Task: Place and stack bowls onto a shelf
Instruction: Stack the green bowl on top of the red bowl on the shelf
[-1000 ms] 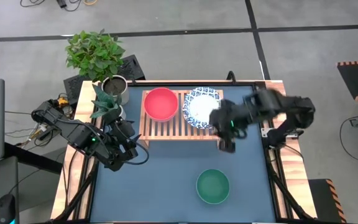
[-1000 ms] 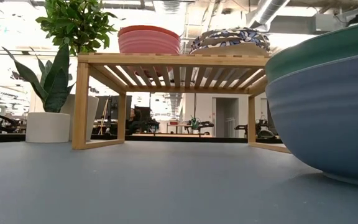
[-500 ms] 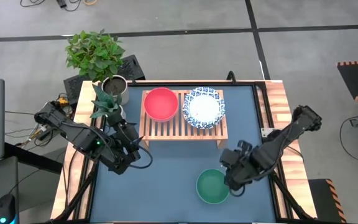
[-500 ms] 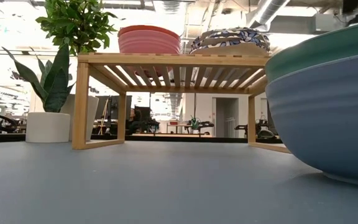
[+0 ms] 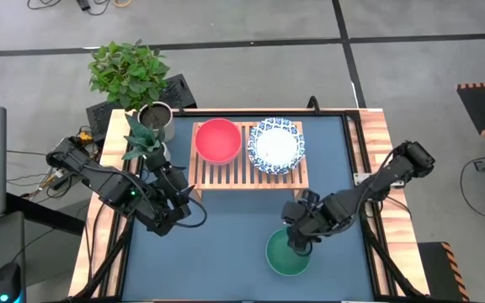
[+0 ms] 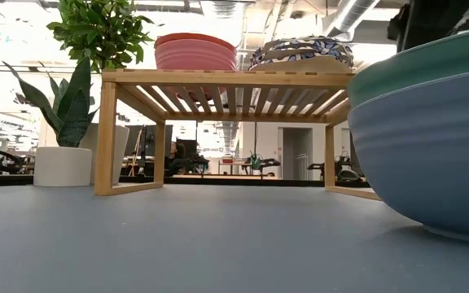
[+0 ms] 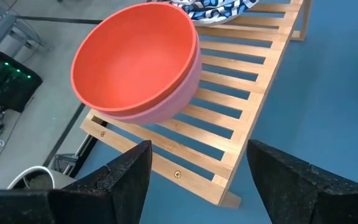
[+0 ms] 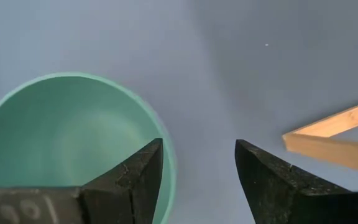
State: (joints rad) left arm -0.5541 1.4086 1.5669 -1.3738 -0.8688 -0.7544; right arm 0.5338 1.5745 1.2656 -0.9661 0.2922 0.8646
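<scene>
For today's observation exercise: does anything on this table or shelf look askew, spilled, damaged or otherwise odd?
Nothing stands out. The red bowl and the patterned bowls sit upright side by side on the shelf; the green bowl stands upright on the table, nested in a blue bowl. The right gripper, open, hangs at its rim.

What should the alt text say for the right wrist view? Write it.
The right gripper, open, hovers above the rim of a green bowl on the dark blue tabletop, one finger over the bowl and one outside it. A corner of the light-wood shelf shows at the edge.
</scene>
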